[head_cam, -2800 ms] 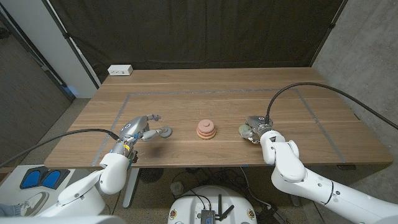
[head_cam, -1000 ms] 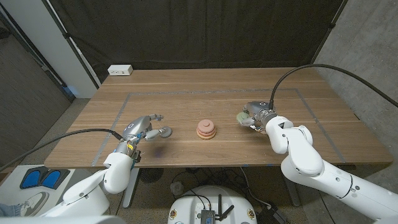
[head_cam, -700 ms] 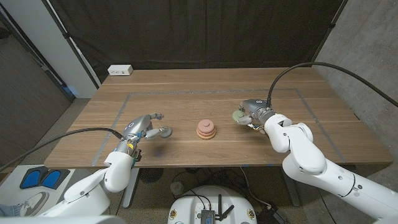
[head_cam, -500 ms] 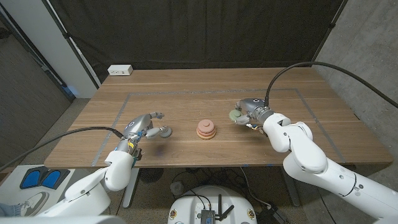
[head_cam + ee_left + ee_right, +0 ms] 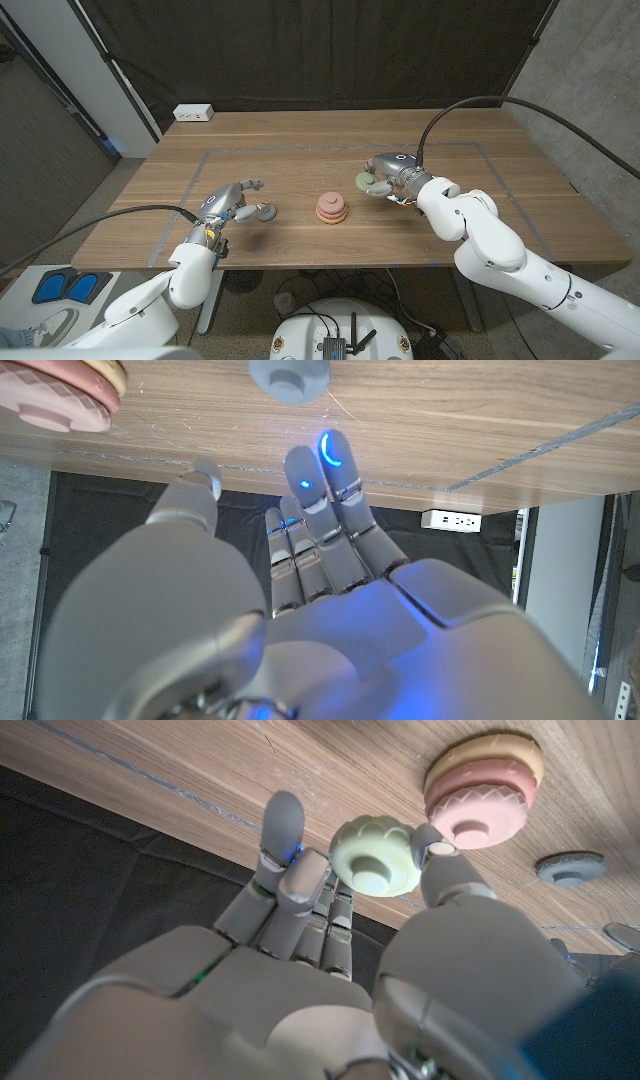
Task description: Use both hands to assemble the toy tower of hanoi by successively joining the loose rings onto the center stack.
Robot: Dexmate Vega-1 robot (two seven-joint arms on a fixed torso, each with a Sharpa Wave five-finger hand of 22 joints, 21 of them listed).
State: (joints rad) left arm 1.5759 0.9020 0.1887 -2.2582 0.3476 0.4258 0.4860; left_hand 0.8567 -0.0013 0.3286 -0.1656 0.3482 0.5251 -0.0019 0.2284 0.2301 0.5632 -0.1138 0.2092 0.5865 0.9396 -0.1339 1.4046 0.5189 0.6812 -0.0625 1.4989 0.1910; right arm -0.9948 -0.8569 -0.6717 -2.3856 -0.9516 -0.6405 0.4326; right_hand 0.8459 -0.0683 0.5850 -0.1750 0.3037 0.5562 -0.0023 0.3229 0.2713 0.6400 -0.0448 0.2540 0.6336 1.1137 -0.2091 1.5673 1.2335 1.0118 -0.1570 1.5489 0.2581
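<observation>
1. We saw the right robot hand (image 5: 385, 180) held above the counter (image 5: 470, 210), just right of the centre stack (image 5: 332, 207), pinching a pale green ring (image 5: 365, 182) between thumb and fingers.
2. In the right wrist view the green ring (image 5: 374, 858) sat between the thumb tip and the fingers (image 5: 285, 845) of the right robot hand (image 5: 330, 920), with the stack (image 5: 482, 788) close beyond it.
3. The stack stood near the middle of the counter, two pink rings on an orange-tan one; whether a further ring lay below them we could not tell.
4. The left robot hand (image 5: 228, 203) was over the left part of the counter, its fingers spread and holding nothing.
5. A grey ring (image 5: 265, 211) lay on the counter just right of the left robot hand, between it and the stack; in the left wrist view the grey ring (image 5: 290, 377) lay just beyond the fingertips (image 5: 332, 452), apparently not touched.
6. A white power strip (image 5: 193, 113) lay at the far left corner of the counter.
</observation>
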